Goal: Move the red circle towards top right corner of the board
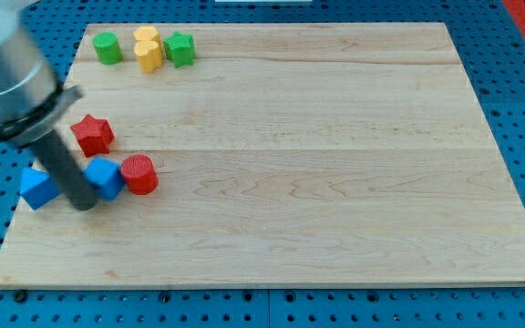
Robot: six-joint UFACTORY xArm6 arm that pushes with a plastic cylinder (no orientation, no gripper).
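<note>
The red circle (139, 174) lies on the wooden board (335, 164) at the view's left, below the middle. A blue block (106, 176) touches its left side. My tip (85, 206) rests on the board just left of and below that blue block, between it and a second blue block (37, 188) at the board's left edge. A red star (91, 134) sits just above the blue block and up-left of the red circle.
At the view's top left stand a green cylinder (108, 47), a yellow block (148, 49) and a green star-like block (180, 48) in a row. The arm's grey body (7, 82) covers part of the board's left edge.
</note>
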